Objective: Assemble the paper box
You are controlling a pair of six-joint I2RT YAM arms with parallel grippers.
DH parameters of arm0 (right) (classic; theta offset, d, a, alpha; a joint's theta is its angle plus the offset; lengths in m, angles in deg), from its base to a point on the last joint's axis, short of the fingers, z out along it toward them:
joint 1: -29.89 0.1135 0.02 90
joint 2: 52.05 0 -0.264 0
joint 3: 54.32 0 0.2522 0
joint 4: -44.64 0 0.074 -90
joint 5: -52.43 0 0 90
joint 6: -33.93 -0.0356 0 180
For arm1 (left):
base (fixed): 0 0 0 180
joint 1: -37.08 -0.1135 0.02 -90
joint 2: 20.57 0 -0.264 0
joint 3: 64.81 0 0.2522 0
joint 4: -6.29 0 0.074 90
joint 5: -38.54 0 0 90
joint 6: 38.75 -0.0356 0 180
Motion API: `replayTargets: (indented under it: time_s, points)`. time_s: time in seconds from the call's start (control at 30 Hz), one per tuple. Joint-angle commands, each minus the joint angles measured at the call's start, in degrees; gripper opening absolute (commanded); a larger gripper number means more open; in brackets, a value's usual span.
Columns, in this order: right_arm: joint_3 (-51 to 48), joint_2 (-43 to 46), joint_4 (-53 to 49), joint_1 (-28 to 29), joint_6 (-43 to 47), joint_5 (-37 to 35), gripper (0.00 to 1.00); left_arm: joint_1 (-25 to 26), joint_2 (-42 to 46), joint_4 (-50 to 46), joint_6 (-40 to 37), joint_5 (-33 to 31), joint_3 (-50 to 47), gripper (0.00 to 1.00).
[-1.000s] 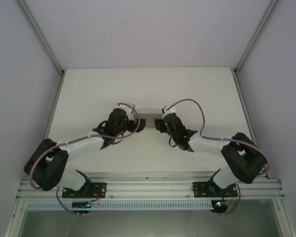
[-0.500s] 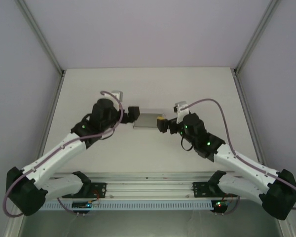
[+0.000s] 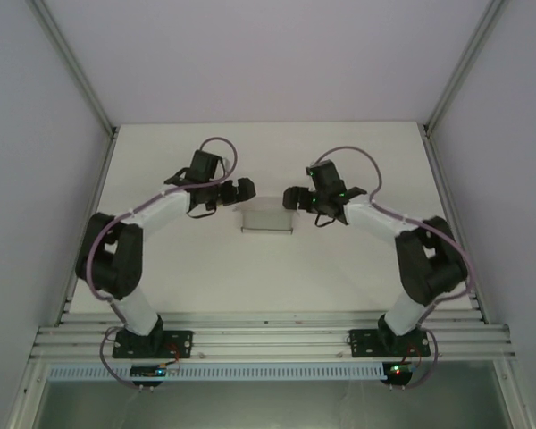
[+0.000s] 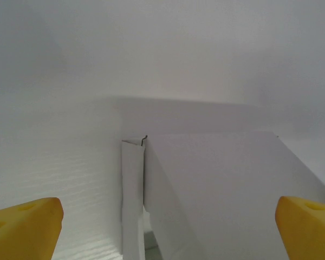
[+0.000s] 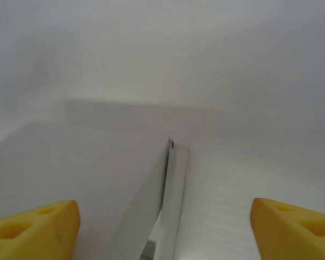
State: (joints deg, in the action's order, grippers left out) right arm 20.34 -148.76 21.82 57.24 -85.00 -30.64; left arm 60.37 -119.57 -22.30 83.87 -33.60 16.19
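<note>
Jaws first: your left jaws stand wide apart, with the yellow tips (image 4: 24, 225) at the bottom corners of the left wrist view. Your right jaws are spread the same way, tips (image 5: 35, 227) far apart. Neither pair grips anything. Between them the box (image 3: 268, 218) sits on the surface (image 3: 339, 268), at mid-width and toward the far half.

That surface is plain white, with a metal rail (image 3: 268, 338) along its near edge. Pale walls (image 3: 36, 179) close it in, and metal posts (image 3: 71, 64) run up the far corners.

From above, each pair of jaws sits just beside a far corner of the box, but you cannot tell whether they touch it. Both wrist views cut the box off at the bottom edge, and white on white blurs its outline. A narrow flap (image 4: 132, 200) stands at its left end.
</note>
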Motion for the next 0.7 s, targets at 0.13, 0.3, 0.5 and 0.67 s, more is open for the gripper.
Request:
replayTargets:
  time_s: [0.13,0.3,0.5,0.67]
  points:
    - [-4.3,-3.5,3.9,-0.2,-3.0,5.8,0.73,-1.4,-7.1,5.3,-0.3,12.1,0.8,0.88]
    - [-7.1,-4.9,6.8,-0.4,-3.7,6.4,0.58,-1.5,-9.4,8.7,-0.6,15.7,-0.8,0.72]
    - [-9.4,-4.6,8.9,-0.6,-4.3,6.2,0.58,-1.8,-11.7,9.5,-1.2,15.3,-2.5,0.42]
    - [-8.7,-0.8,7.7,-1.5,-4.7,7.8,0.59,-2.5,-11.9,14.0,-0.1,18.0,-5.7,0.33]
